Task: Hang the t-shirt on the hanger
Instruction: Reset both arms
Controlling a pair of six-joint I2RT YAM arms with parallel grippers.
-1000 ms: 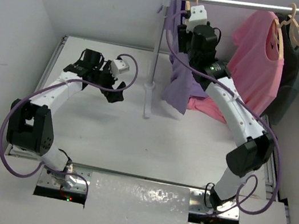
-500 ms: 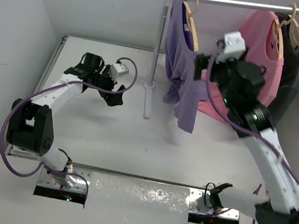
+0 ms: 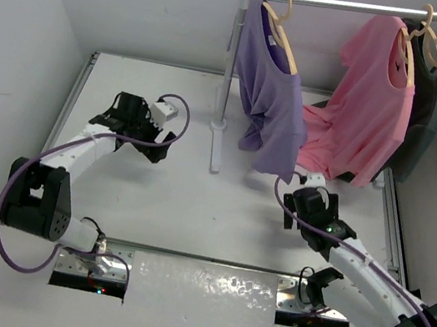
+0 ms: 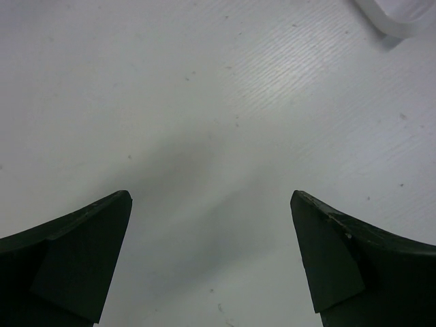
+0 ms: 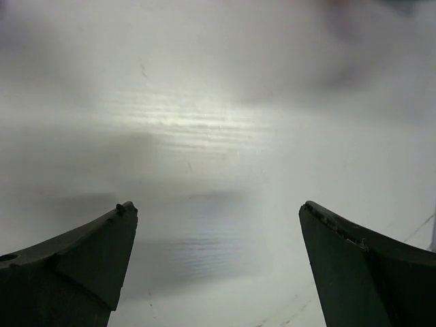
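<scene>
The lavender t-shirt hangs on the tan hanger, whose hook sits over the left end of the rail. One side of the shirt droops lower than the other. My right gripper is low over the table, below the shirt's hem and apart from it. In the right wrist view the right gripper is open over bare table. My left gripper hovers over the left of the table, just left of the rack. The left gripper is open, with nothing between its fingers.
A pink t-shirt and a dark garment hang on their own hangers further right on the rail. The rack's white post stands mid-table, and its foot shows in the left wrist view. Walls close in on the left and back.
My right gripper has opened, left the t-shirt at the rail and dropped down to the near right of the table. The shirt now hangs free. The left arm has barely shifted.
</scene>
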